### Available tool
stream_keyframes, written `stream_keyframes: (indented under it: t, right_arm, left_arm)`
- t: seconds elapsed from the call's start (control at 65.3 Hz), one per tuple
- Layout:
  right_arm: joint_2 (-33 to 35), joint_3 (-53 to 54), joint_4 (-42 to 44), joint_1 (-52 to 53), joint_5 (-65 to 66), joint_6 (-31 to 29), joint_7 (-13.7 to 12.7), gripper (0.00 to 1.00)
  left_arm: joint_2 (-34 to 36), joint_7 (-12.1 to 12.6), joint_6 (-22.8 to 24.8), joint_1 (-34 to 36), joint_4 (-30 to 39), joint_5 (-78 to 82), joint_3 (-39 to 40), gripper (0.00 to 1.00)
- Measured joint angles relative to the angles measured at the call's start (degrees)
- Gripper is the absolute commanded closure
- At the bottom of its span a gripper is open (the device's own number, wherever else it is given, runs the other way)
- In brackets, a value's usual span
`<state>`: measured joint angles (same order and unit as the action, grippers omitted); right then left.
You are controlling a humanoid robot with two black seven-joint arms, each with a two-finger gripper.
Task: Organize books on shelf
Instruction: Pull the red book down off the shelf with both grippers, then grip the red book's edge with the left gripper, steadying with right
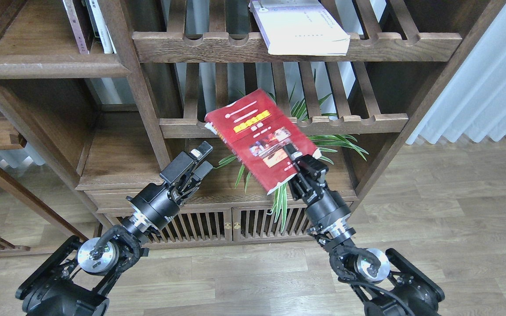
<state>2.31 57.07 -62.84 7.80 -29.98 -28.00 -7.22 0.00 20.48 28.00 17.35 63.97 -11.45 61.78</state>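
My right gripper (pixel 298 161) is shut on the lower right corner of the bright red book (pixel 256 134). It holds the book tilted in the air, in front of the lower slatted rack and the plant. My left gripper (pixel 203 160) is open, just left of the book's lower edge and apart from it. The thick white/pale lavender book (pixel 301 26) lies flat on the upper slatted rack. The solid dark-brown shelf (pixel 51 66) is at upper left, with a few upright books (pixel 87 24) seen spine-on. One spine is dull maroon. No maroon cover with white characters shows.
A spider plant in a white pot (pixel 279 175) stands on the low cabinet top behind the red book. Two slatted racks (pixel 345 123) with scalloped rails cross the middle bay. A bookcase post (pixel 145 105) stands left of them. A white curtain (pixel 477 96) hangs at right.
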Motion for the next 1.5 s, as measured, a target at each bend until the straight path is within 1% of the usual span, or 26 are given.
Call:
stream_keyframes:
  t: [0.199,0.321,0.505,0.566,0.719,0.826,0.842,0.918,1.025,1.178,1.224,1.24,1.316,1.377,1.408,1.439,1.5]
  right_arm:
    - [-0.4,-3.2,0.0,-0.8,3.2,0.0,0.1,0.97]
    - [-1.7,-4.2,0.0,-1.9,5.3,0.0,0.2,0.97]
    - [-2.3,-4.5,0.0,-2.8,6.5,0.0,0.6,0.97]
    - [-2.3,-4.5,0.0,-2.9,6.7,0.0,0.7,0.97]
    - [-2.3,-4.5,0.0,-3.0,7.0,0.0,0.8,0.97]
    - [-2.3,-4.5,0.0,-3.2,7.2,0.0,0.8,0.97]
    - [-2.3,-4.5,0.0,-3.3,7.2,0.0,0.8,0.97]
    - [-2.3,-4.5,0.0,-3.4,7.2,0.0,0.8,0.97]
    - [-2.3,-4.6,0.0,-3.7,7.5,0.0,0.8,0.97]
    - [-2.3,-4.6,0.0,-3.7,8.0,0.0,0.7,0.97]
    - [-2.3,-4.6,0.0,-3.7,8.0,0.0,0.7,0.97]
    - [-2.3,-4.6,0.0,-3.7,8.0,0.0,0.7,0.97]
    - [-2.3,-4.6,0.0,-3.7,8.0,0.0,0.7,0.97]
    - [-2.3,-4.6,0.0,-3.7,8.0,0.0,0.7,0.97]
    - [-2.3,-4.6,0.0,-3.7,8.0,0.0,0.7,0.97]
    - [-2.3,-4.6,0.0,-3.7,8.0,0.0,0.7,0.97]
    - [-2.3,-4.6,0.0,-3.7,8.0,0.0,0.7,0.97]
  left_arm:
    - [0.0,-0.1,0.0,-0.2,-0.7,0.0,-0.3,0.0]
    - [0.0,-0.3,0.0,-0.6,-1.2,0.0,-0.8,0.0]
    - [0.0,-0.7,0.0,-1.1,-1.7,0.4,-2.1,0.03]
    - [0.0,-0.8,0.0,-1.2,-1.9,0.4,-2.3,0.06]
    - [0.0,-0.9,0.0,-1.4,-2.4,0.5,-2.4,0.09]
    - [0.0,-0.9,0.0,-1.4,-2.5,0.6,-2.4,0.16]
    - [0.0,-0.9,0.0,-1.4,-2.5,0.6,-2.4,0.19]
    - [0.0,-0.9,0.0,-1.4,-2.5,0.6,-2.4,0.23]
    - [0.0,-0.9,0.0,-1.4,-2.5,0.7,-2.4,0.36]
    - [0.0,-0.8,0.0,-1.4,-2.5,0.7,-2.4,0.49]
    - [0.0,-0.7,0.0,-1.3,-2.5,0.7,-2.5,0.57]
    - [0.0,-0.7,0.0,-1.3,-2.5,0.7,-2.5,0.61]
    - [0.0,-0.5,0.0,-1.3,-2.5,0.7,-2.7,0.72]
    - [0.0,-0.4,0.0,-1.3,-2.5,0.6,-2.9,0.84]
    - [0.0,-0.4,0.0,-1.4,-2.5,0.5,-3.0,0.91]
    - [0.0,-0.3,0.0,-1.4,-2.5,0.4,-3.0,0.95]
    - [0.0,-0.2,0.0,-1.4,-2.5,0.3,-3.2,0.95]
